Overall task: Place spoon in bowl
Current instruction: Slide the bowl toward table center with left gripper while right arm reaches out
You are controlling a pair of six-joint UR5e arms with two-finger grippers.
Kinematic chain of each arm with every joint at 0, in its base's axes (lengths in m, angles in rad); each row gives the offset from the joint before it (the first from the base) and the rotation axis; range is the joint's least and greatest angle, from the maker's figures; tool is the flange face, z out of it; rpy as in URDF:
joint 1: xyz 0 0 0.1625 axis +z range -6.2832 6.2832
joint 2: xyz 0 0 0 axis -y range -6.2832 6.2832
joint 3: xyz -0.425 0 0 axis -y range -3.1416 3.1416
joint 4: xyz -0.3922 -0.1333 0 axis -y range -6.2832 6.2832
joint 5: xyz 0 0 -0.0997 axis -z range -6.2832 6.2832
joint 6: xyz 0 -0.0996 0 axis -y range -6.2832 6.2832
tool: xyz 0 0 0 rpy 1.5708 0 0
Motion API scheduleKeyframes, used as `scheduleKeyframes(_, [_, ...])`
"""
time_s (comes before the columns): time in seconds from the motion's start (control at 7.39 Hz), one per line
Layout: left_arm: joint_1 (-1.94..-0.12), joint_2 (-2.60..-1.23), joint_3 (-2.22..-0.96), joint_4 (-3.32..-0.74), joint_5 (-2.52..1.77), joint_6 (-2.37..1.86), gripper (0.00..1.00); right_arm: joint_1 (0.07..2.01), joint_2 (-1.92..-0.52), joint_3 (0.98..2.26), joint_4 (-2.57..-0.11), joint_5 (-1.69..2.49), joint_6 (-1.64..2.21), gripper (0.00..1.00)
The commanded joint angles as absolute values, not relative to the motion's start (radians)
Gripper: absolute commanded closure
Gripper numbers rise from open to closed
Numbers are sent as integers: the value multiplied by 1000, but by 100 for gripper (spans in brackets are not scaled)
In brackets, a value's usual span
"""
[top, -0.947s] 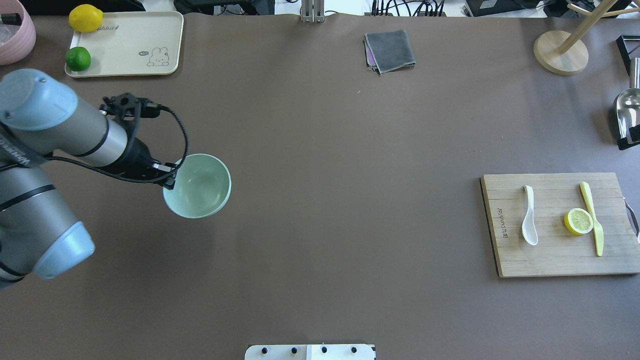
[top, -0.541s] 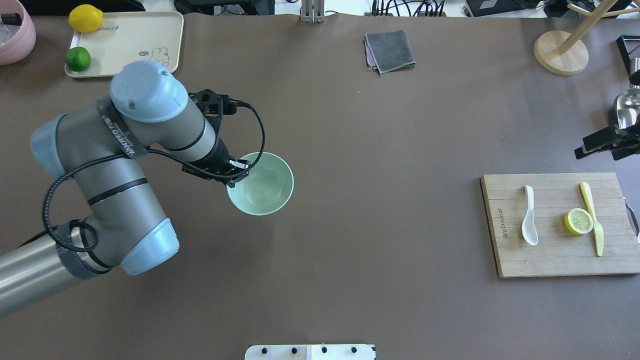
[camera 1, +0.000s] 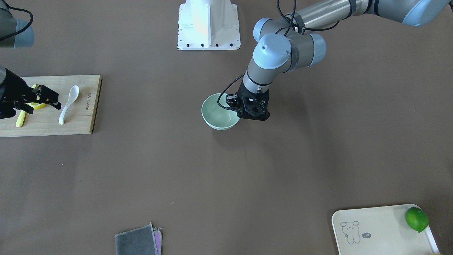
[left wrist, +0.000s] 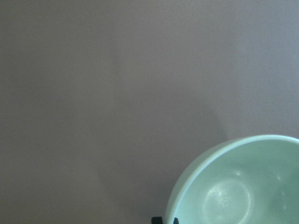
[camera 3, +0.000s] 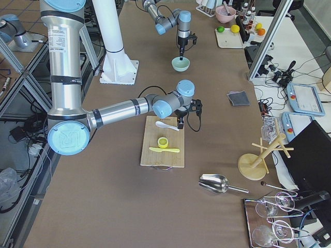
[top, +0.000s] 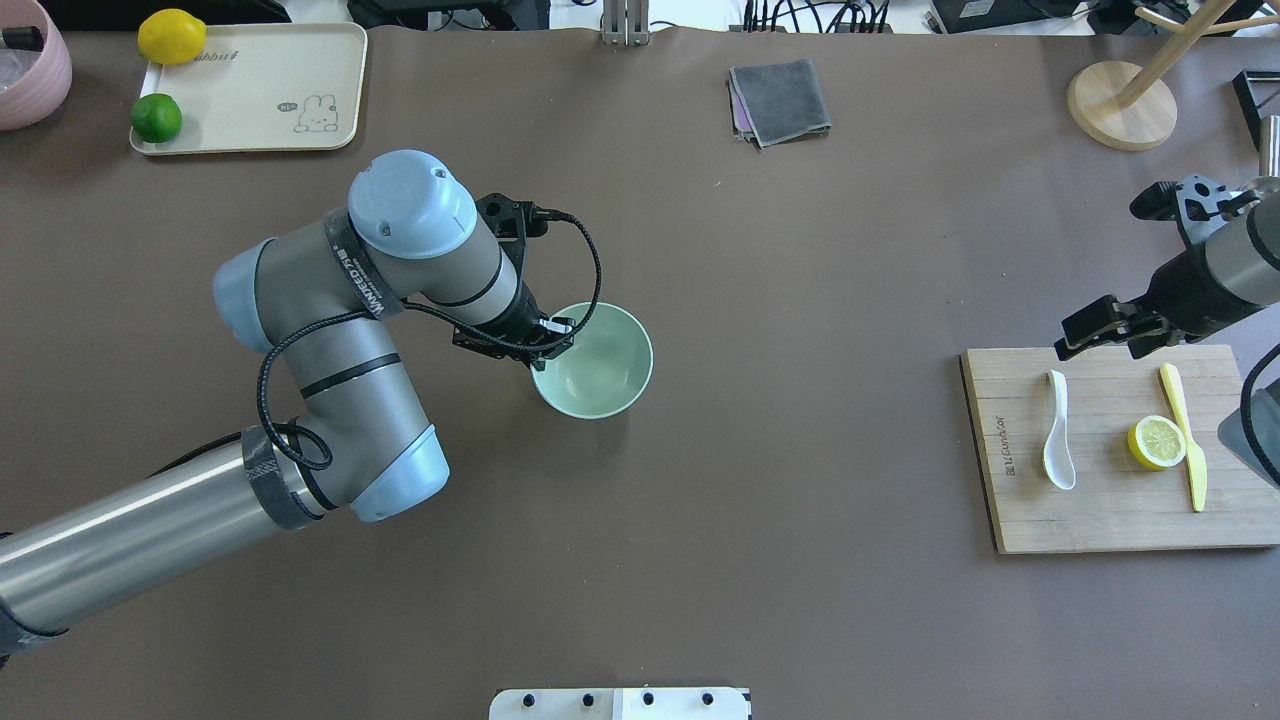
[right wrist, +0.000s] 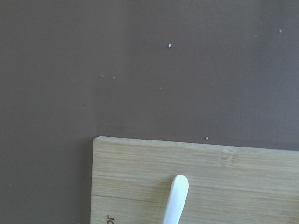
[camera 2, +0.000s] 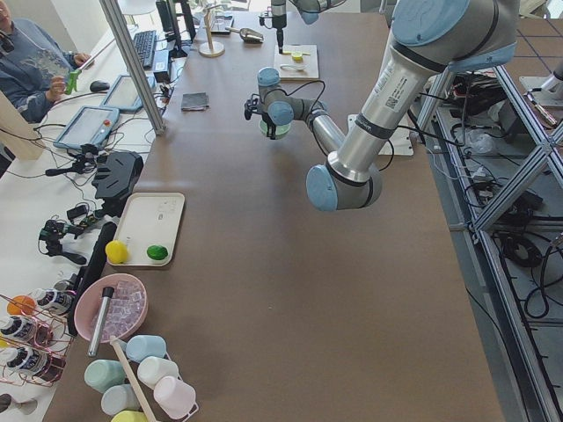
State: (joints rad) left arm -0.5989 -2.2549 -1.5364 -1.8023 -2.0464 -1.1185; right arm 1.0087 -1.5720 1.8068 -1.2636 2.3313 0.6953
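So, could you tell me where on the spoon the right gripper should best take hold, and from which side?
Probably mid-handle, from straight above. The spoon lies flat on the board, scoop towards the robot; its handle is the narrow part, the scoop wide and rounded. Close across the handle's width: bare board either side, the lemon half well clear.
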Motion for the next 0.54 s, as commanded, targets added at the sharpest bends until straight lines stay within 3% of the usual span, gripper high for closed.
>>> scheduleKeyframes(0.0, [-572,-2269,-1494,-1854,-2046,-1127,100,970,-1569,1789,-1264,2327,757,5])
scheduleKeyframes(0.41, [-549,-2290,-1467,-1868,-2046,-1141,100,945,-1555,1760,-1261,2324,804,5])
